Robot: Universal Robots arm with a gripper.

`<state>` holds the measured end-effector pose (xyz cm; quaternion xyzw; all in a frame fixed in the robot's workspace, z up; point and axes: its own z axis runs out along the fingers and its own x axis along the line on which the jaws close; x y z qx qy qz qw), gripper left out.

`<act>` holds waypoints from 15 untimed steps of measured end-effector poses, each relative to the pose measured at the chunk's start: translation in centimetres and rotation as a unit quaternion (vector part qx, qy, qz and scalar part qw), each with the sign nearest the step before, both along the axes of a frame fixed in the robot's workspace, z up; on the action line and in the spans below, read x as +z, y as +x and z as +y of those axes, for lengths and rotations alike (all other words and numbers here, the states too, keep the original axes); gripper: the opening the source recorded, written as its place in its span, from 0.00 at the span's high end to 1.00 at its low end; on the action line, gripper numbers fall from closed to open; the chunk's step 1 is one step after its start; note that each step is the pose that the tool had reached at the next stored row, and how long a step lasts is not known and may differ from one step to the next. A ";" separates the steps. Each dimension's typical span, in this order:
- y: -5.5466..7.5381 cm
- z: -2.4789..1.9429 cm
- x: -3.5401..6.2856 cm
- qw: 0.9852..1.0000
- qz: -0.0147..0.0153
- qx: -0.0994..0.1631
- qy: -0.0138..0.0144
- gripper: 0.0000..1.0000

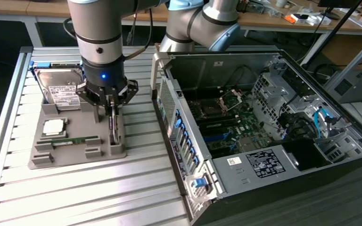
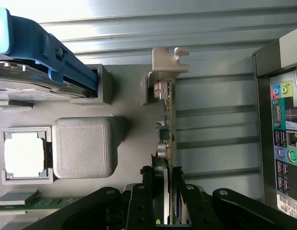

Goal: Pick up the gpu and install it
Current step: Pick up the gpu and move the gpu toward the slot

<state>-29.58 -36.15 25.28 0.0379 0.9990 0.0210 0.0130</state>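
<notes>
The gpu [image 1: 113, 126] stands on its edge in a slot of the grey tray [image 1: 74, 159], at that tray's side nearest the computer case. In the wrist view I see the gpu [image 2: 166, 115] edge-on, a thin green board with its silver end bracket [image 2: 166, 61] at the far end. My gripper [image 1: 109, 104] hangs straight down over it. The gripper [image 2: 164, 187] is shut on the card, and a black finger [image 2: 147, 188] presses each face. The card's lower edge still looks to be down in the tray.
The tray also carries a hard drive [image 1: 60, 87], a CPU [image 1: 53, 126] and a RAM stick [image 1: 68, 140]. The open computer case [image 1: 332, 155] lies at the exterior view's right, motherboard [image 1: 231, 127] exposed. Its rear port panel [image 2: 284, 129] is across a gap of bare table from the card.
</notes>
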 end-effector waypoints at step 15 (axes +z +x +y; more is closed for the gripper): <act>0.0 0.00 0.77 1.000 0.000 0.000 0.000 0.73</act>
